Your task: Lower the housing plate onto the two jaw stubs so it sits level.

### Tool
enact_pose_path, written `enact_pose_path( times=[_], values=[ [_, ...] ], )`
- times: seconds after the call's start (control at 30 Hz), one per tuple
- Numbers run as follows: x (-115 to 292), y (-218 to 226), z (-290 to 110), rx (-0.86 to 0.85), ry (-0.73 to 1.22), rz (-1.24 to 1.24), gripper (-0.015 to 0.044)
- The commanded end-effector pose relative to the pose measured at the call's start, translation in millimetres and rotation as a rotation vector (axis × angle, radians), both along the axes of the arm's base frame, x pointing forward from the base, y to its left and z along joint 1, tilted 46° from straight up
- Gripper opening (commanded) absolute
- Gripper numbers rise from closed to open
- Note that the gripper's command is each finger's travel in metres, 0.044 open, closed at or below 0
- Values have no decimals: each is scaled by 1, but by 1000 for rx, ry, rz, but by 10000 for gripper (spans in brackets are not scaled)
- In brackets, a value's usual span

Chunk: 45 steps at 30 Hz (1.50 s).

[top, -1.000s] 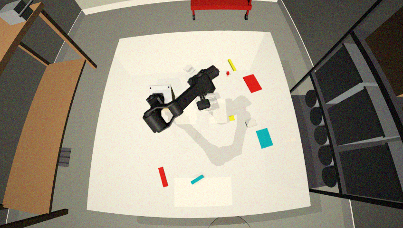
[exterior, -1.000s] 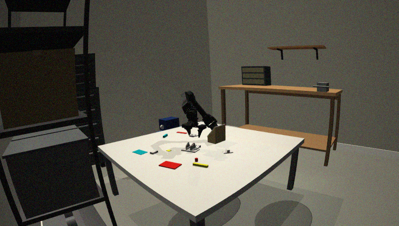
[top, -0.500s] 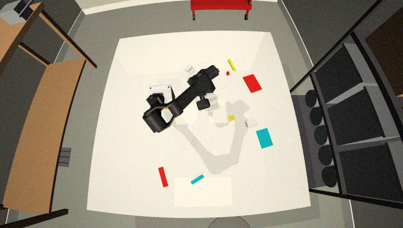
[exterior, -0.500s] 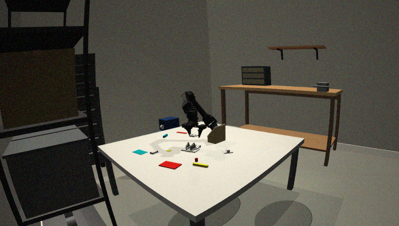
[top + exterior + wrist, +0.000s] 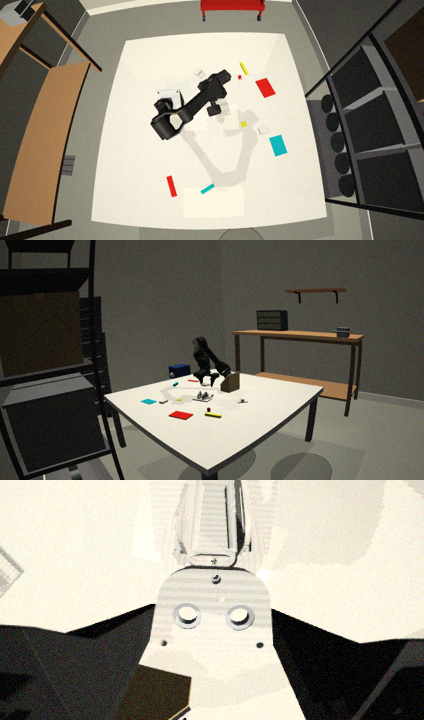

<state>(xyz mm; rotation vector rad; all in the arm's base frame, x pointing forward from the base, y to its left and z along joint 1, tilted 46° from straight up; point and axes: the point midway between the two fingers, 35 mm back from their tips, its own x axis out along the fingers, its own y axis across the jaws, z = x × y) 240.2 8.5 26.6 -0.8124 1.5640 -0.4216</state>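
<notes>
My gripper is shut on the housing plate, a pale flat plate with a rounded end and two round holes side by side. It holds the plate level in the air. In the wrist view the base with the two upright jaws lies on the table just beyond the plate's rounded end. In the side view the gripper hangs above and a little behind the jaws, clear of them. The jaw stubs are too small to make out.
A brown wedge-shaped box stands close beside the gripper. Around lie a red tile, a yellow bar, a small red peg, a yellow square, a white block and a cyan tile.
</notes>
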Motion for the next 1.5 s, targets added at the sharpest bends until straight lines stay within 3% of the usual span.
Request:
enact_pose_path(
  times=[0.0, 1.47],
  values=[
    [-2, -6, -6, -6, 13, 5, 351],
    [-3, -41, -39, -10, 13, 5, 351]
  ],
)
